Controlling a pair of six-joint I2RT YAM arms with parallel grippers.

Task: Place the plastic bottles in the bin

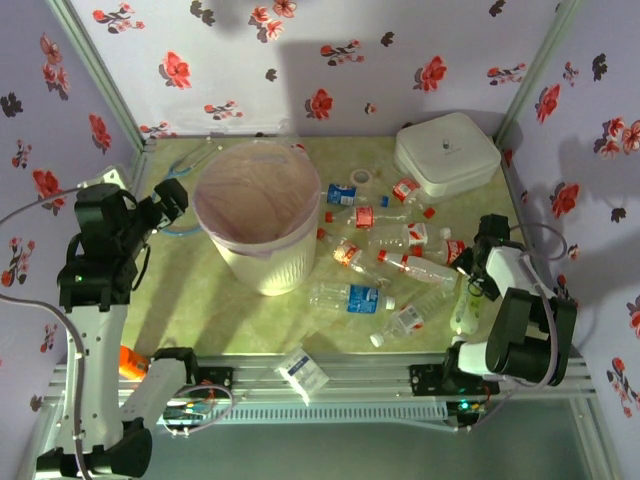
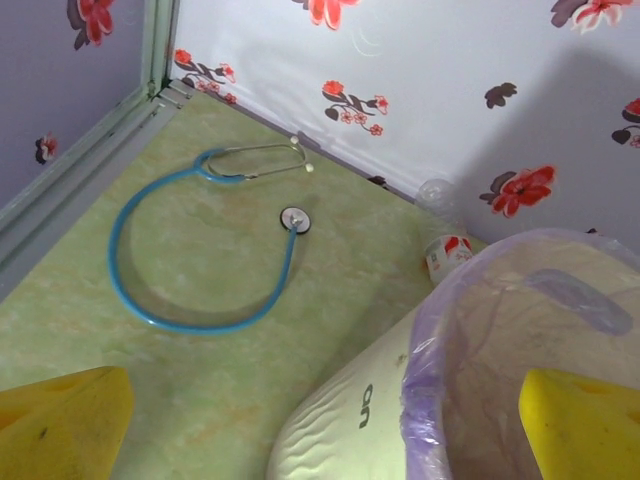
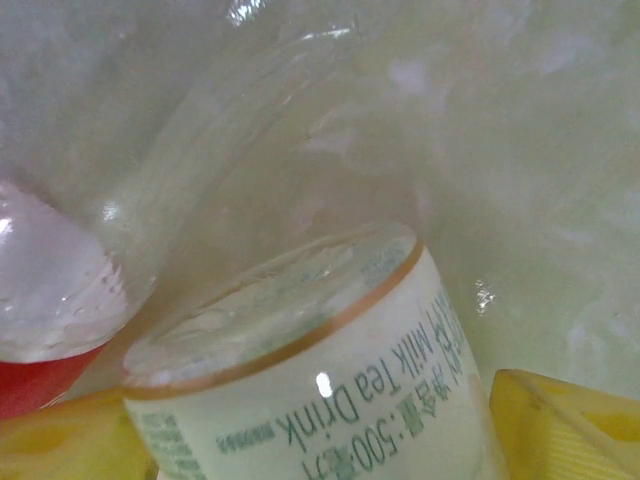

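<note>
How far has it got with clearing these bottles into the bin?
Barely started. Seen from above, the bin looks empty, so nothing seems done. In hand: the right gripper straddles a milk tea bottle; whether it grips, I can't tell. The left gripper hangs open by the bin's rim. Left: some ten plastic bottles lying right of the bin.

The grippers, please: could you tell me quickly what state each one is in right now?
Left gripper: open, holding nothing.
Right gripper: straddles the milk tea bottle; whether it is clamped cannot be told.
</note>
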